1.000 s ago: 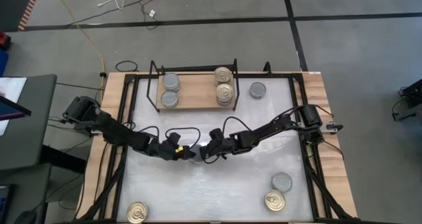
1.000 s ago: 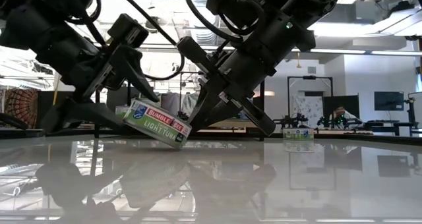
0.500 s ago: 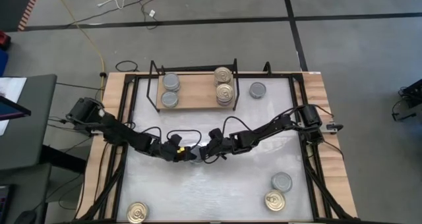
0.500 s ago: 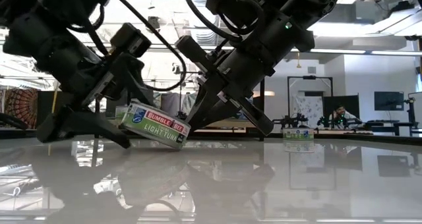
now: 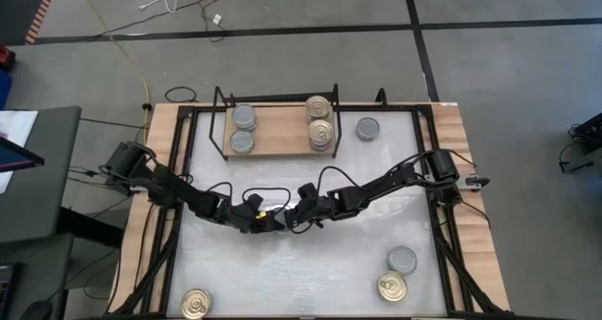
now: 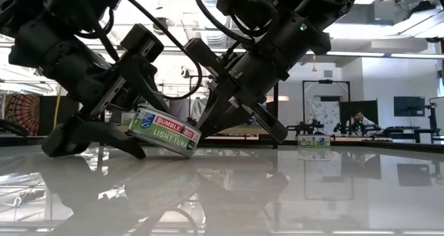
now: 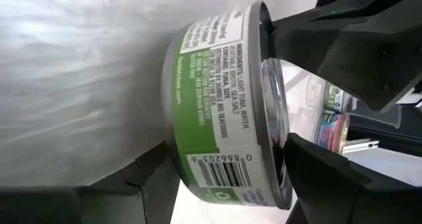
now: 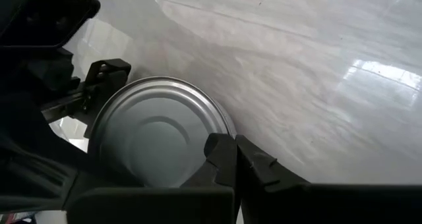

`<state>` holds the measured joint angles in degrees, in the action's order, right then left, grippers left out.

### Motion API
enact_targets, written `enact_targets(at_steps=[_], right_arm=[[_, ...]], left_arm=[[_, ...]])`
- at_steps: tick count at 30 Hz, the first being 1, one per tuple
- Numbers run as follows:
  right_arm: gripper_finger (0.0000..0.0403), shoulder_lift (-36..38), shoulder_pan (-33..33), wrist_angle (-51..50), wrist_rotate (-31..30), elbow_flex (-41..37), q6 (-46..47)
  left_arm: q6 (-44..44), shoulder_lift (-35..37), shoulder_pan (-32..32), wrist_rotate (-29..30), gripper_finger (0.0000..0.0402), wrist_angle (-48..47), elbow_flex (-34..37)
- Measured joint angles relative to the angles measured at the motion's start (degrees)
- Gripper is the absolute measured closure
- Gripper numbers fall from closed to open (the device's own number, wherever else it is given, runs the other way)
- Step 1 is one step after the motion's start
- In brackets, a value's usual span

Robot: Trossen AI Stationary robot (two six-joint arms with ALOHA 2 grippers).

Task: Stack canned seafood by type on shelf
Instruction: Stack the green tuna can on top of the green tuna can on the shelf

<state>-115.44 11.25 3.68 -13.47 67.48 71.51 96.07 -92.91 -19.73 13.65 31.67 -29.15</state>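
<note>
Tabletop point(image 5: 310, 273), white and glossy, fills the middle of the high view, with both dark arms reaching in from its left and right edges to meet near the centre. The shelf point(image 5: 277, 141), a light wooden board in a black wire frame, sits at the upper middle of that view: two grey-topped tins point(image 5: 244, 128) lie toward its left end and two gold-topped ones point(image 5: 320, 120) toward its right.

The left gripper point(image 5: 266, 223) has its fingers set on either side of a tilted tuna can point(image 6: 165, 130) just left of centre; in the left wrist view one finger point(image 7: 330, 178) is by the can's flat end and the other by its opposite end, still part open and not yet clamping the can across its height. The low view shows the can raised on one edge, its label reading "BUMBLE BEE" and "LIGHT TUNA". The left wrist view shows a green-and-white label with an ingredients line and a barcode.

The right gripper point(image 5: 288, 218) has its fingers together, tips touching the can's silver end.

Loose tins lie elsewhere: one grey point(image 5: 367, 128) just right of the shelf, one grey point(image 5: 402, 260) and one gold point(image 5: 392, 286) at lower right, one gold point(image 5: 196, 303) at lower left.
</note>
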Motion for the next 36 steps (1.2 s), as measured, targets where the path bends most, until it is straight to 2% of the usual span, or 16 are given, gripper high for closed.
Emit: enact_targets(at_steps=[8, 17, 20, 36], right_arm=[[0.0379, 0.00, 0.00, -0.02, -0.04, 0.00, -0.15], [0.0379, 0.09, 0.03, -0.14, -0.09, 0.00, -0.21], [0.0379, 0.11, 0.07, -0.13, -0.09, 0.00, -0.24], [0.0378, 0.13, -0.11, -0.07, -0.04, 0.02, -0.11]], left_arm=[[-0.48, 0.97, 0.00, 0.99, 0.0157, -1.43, 0.02], [-0.39, 1.07, -0.02, 1.27, 0.0253, -0.68, 0.00], [-0.33, 1.10, -0.02, 1.22, 0.0271, -0.69, 0.00], [-1.91, 1.08, -0.02, 1.22, 0.0272, -0.84, 0.00]])
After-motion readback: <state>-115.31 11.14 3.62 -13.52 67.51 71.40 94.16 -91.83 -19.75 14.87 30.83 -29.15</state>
